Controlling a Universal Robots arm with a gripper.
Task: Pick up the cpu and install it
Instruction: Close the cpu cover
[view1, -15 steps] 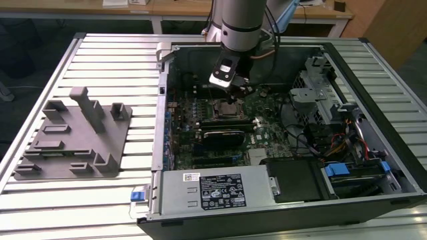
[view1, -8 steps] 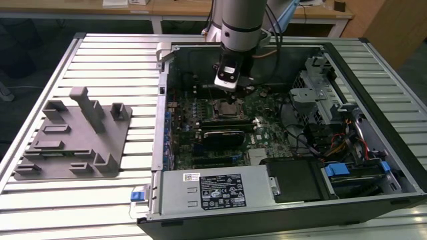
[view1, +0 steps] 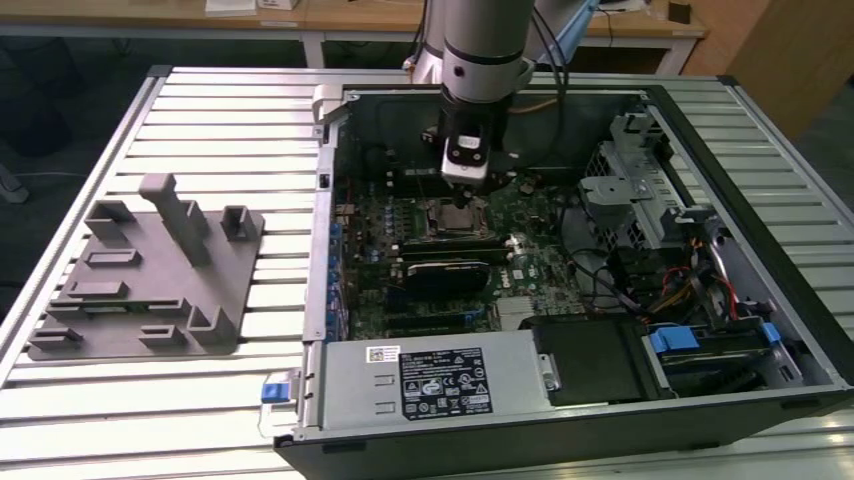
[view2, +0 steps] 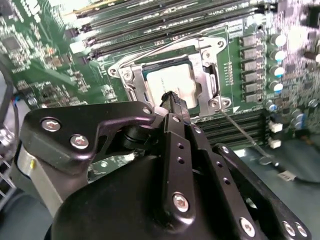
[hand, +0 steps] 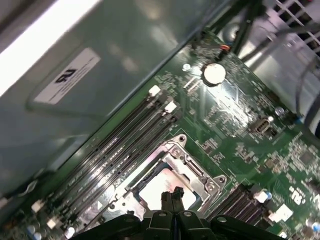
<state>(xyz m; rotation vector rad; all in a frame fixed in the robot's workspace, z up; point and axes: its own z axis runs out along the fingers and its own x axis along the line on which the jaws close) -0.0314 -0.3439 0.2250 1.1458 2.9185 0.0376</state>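
Note:
The cpu (view2: 175, 80), a flat square chip with a silvery top, lies in the motherboard socket (view2: 212, 80) inside the open computer case. My gripper (view2: 172, 97) hangs just over the chip's edge, its two black fingers pressed together with nothing between them. In the first wrist view the shut gripper (hand: 172, 192) points down at the cpu (hand: 156, 187) inside the metal socket frame (hand: 192, 165). The exterior view has the gripper (view1: 463, 196) straight above the socket (view1: 454, 218) in the middle of the board.
The socket's thin lever (view2: 241, 134) sticks out over the board. Memory slots (view2: 165, 20) run beside the socket. A grey fixture plate (view1: 140, 285) with blocks sits at the exterior view's left of the case. The power supply (view1: 427, 380) and drive cages (view1: 641, 190) crowd the case.

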